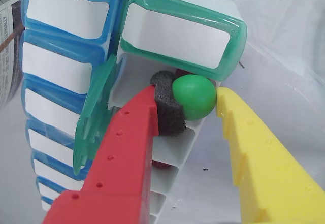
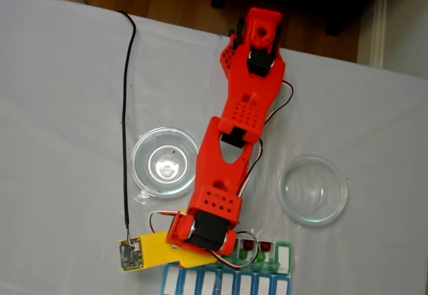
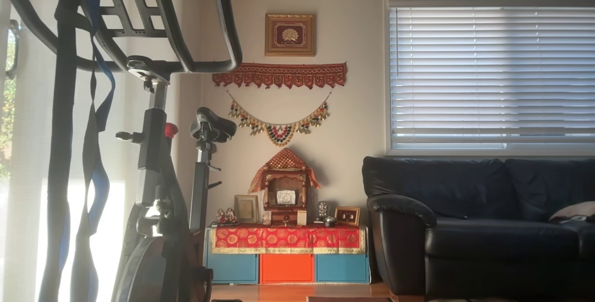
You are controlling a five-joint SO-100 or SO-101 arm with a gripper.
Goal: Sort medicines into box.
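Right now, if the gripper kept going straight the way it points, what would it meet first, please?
Probably the open white compartment of the box. The gripper holds a green pill just above it, under the raised green lid; depth is hard to judge from the wrist view.

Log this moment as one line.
gripper: shut on green pill | over open box compartment | dishes empty
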